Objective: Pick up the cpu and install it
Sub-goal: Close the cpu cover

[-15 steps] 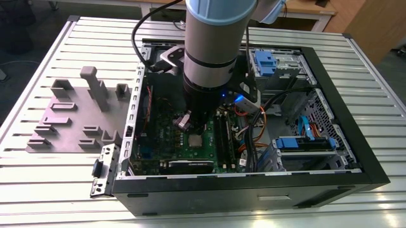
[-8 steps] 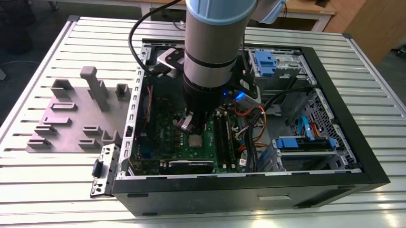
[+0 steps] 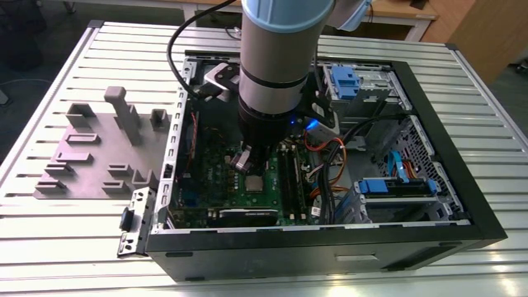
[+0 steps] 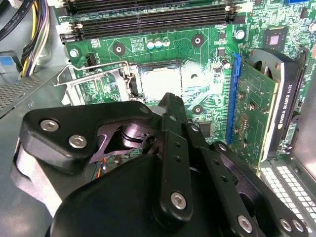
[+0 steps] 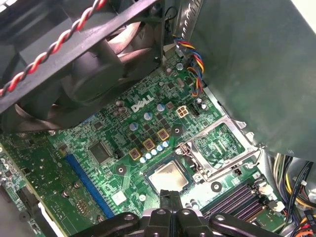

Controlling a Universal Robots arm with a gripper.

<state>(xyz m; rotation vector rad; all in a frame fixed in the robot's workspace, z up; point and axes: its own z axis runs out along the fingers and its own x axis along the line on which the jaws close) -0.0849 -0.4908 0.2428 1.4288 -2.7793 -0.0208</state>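
The cpu (image 3: 254, 182) is a small silver square lying flat in the motherboard socket inside the open computer case (image 3: 330, 238). It also shows in both wrist views (image 4: 159, 81) (image 5: 169, 176). The socket's metal frame (image 5: 223, 144) (image 4: 84, 83) is hinged open beside it. My gripper (image 3: 242, 163) hangs over the board just above the chip, a little toward the exterior view's left. Its black fingers (image 4: 171, 106) (image 5: 171, 200) are together, their tips at the chip's edge, with nothing between them.
A graphics card (image 4: 266, 108) stands beside the socket, with memory slots (image 4: 148, 19) on the other side. A fan (image 5: 98, 64) and coloured cables (image 5: 192, 59) hang close by. Blue drive brackets (image 3: 396, 185) fill the case's right part. A grey fixture block (image 3: 99, 148) lies on the table.
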